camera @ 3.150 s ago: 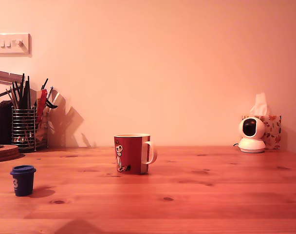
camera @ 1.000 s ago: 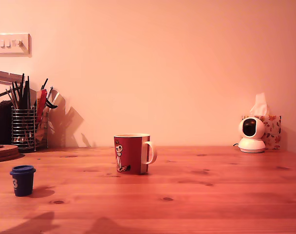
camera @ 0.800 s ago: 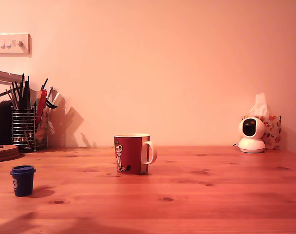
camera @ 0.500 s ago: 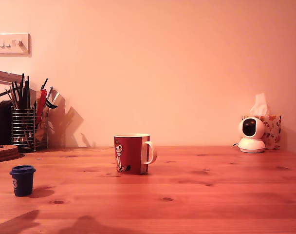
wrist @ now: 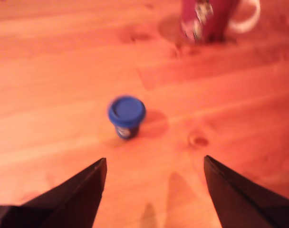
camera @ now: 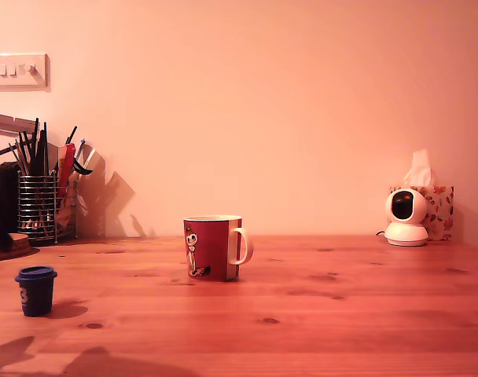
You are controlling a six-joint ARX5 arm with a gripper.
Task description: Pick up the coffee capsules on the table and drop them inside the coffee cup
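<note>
A: Going from the exterior view's left, what's on the table (camera: 341, 314)?

B: First a wire utensil holder (camera: 37, 206) at the back by the wall. In front of it, well forward, one blue coffee capsule (camera: 36, 290) stands upright with its wide rim up. Near the middle is the red coffee cup (camera: 213, 247), handle toward the exterior view's right. Far right, a small white camera (camera: 406, 217) in front of a tissue box (camera: 434, 210). I see only the one capsule

A: And the arm?

B: In the exterior view, only a dark bit of it at the left edge and shadows on the front edge. In the wrist view the gripper (wrist: 153, 190) is spread wide with nothing between its two dark fingers (wrist: 78, 194); the capsule (wrist: 126, 115) sits ahead of the gap, clear of both, and the cup (wrist: 208, 19) is farther beyond

A: So which step?

B: The approach to the capsule, I'd say; nothing is grasped. Next it likely needs to advance and descend until the fingers flank the capsule, shifting sideways a little since it sits off the gap's centre, then close under the rim without tipping it
</note>
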